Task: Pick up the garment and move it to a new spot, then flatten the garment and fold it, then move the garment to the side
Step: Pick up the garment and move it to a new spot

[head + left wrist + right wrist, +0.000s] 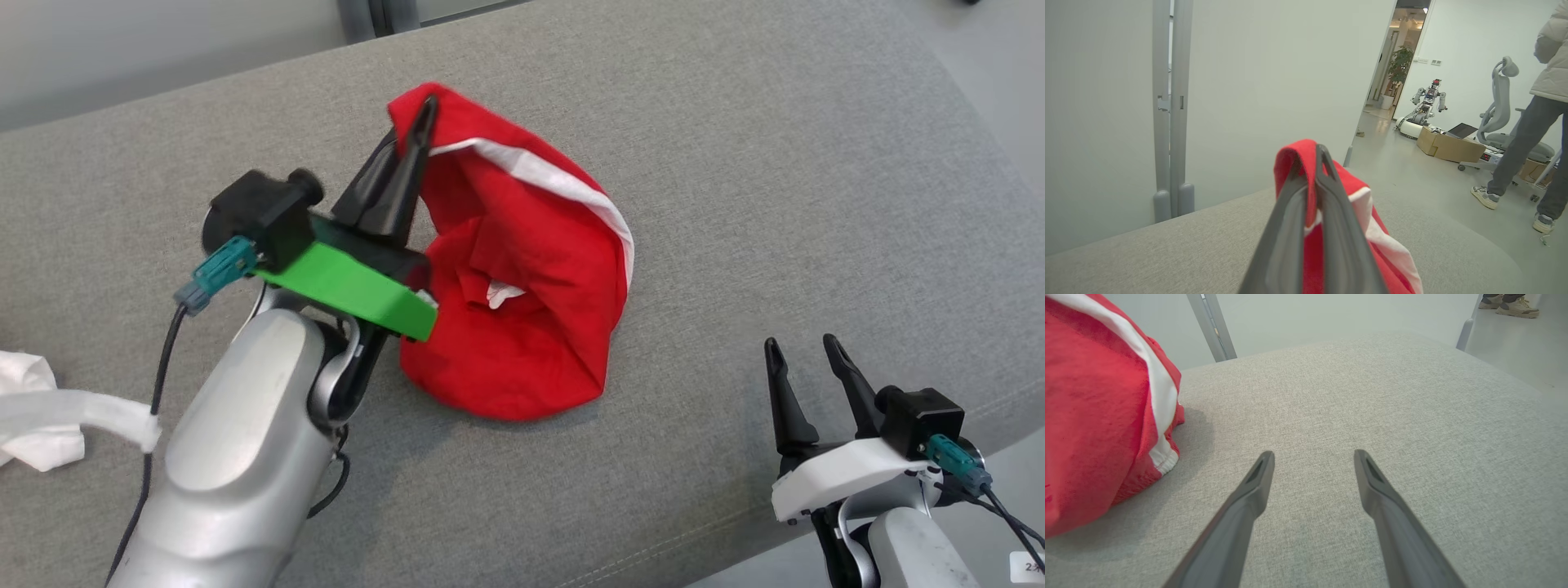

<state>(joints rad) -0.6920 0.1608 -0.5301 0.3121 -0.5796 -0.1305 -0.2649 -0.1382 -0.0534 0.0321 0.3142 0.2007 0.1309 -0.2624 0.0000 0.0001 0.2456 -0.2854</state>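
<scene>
Red garment [522, 327], white-striped, sits bunched on the grey surface [735, 163], its peak raised toward the far left, its length running down to the near right. A white cloth [28, 445] lies well apart at left. Your left jaws are clamped on that peak; your right jaws gape, holding nothing.

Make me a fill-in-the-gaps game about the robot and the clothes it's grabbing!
1. The left tool is shut on the top edge of a ____ garment.
2. The right tool holds nothing, and its two fingers stand ____.
3. The stripe along the garment is ____.

Missing words: red; open; white
</scene>
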